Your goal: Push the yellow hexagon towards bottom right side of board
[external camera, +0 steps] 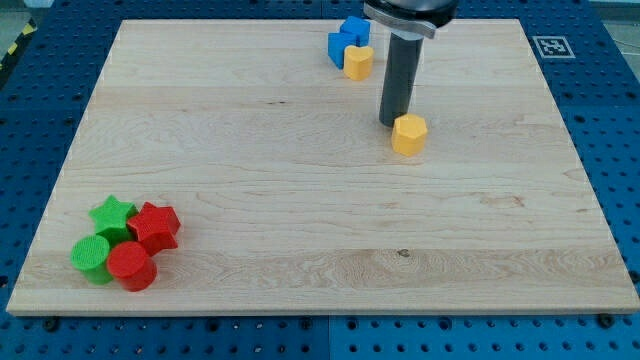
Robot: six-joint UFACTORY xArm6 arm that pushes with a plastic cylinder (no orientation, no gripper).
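Wooden board (300, 200) on a blue perforated table (40, 60), with a black-and-white marker tag (551, 46) at the view's top right corner. Near the view's top edge, a tight cluster: two blue blocks (347, 40), shapes hard to make out, with a yellow heart-like block (358, 61) touching them on the lower right. At the view's bottom left, well apart from everything else, a second cluster: green star (112, 214), green cylinder (92, 258), red star-like block (156, 226) and red cylinder (131, 266), all pressed together. Nothing lying between the centre and the board's bottom right corner; bare wood only.

Yellow hexagon (409, 134) right of centre in the upper half, flat on the board, alone, orange-yellow with a paler top face.

My tip (391, 122) down on the board just beside the hexagon's upper left edge, touching or nearly so. Plain dark rod, no jaws, holding nothing.
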